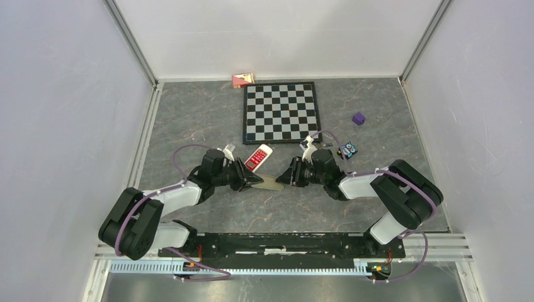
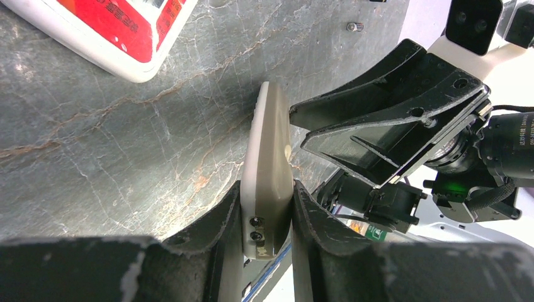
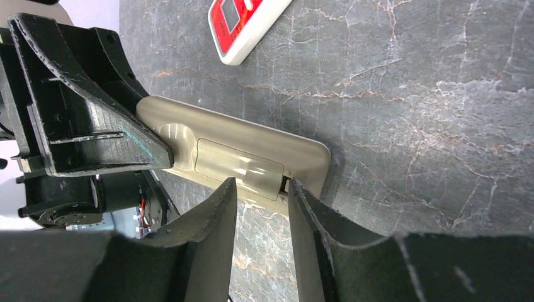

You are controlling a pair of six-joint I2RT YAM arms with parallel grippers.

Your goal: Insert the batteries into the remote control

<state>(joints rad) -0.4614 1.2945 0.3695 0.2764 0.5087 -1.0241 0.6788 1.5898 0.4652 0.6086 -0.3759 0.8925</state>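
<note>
My left gripper (image 1: 255, 180) is shut on one end of a beige remote control (image 1: 269, 182) and holds it on edge just above the table; its jaws clamp the remote's two faces in the left wrist view (image 2: 266, 189). My right gripper (image 1: 281, 178) is open at the remote's other end. Its fingertips (image 3: 230, 189) rest against the back by the battery cover (image 3: 236, 165), with a small gap at the cover's end. A small dark battery (image 2: 354, 26) lies on the table beyond. Small dark cells (image 1: 325, 145) lie near the right wrist.
A red and white remote (image 1: 258, 157) lies just behind the grippers. A chessboard (image 1: 281, 112) lies at the back, with a small red box (image 1: 243, 79) behind it. A purple cube (image 1: 358, 118) and a small blue and black item (image 1: 348, 150) lie to the right.
</note>
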